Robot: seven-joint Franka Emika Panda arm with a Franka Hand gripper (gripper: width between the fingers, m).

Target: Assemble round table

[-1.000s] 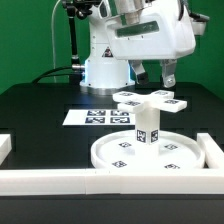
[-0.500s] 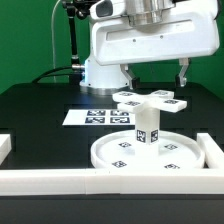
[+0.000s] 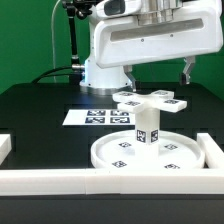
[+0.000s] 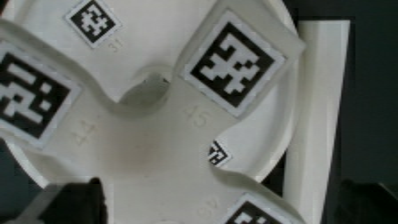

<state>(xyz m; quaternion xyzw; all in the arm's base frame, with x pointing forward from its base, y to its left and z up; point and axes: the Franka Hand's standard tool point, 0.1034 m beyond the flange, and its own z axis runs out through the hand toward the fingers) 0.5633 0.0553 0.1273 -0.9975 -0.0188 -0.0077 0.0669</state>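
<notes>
The round table stands as one stack in the exterior view. Its large rimmed disc (image 3: 170, 158) lies flat on the table, the short leg (image 3: 146, 130) stands upright on the disc's middle, and the cross-shaped foot piece (image 3: 150, 99) sits on top of the leg. My gripper (image 3: 157, 72) hangs open just above and behind the foot piece, holding nothing, with one finger (image 3: 186, 70) on each side. The wrist view looks straight down on the foot piece (image 4: 151, 140) and its tags, with the disc (image 4: 267, 120) beneath. A dark fingertip (image 4: 68, 205) shows at that picture's edge.
The marker board (image 3: 92, 116) lies flat on the black table behind the disc. A white border wall (image 3: 50, 181) runs along the front and turns up at the exterior view's right (image 3: 213, 152) and left (image 3: 4, 147). The arm's white base (image 3: 100, 70) stands behind.
Over the last second the hand has turned about its upright axis, so that its fingers now stand wide apart across the view. The table parts have not moved.
</notes>
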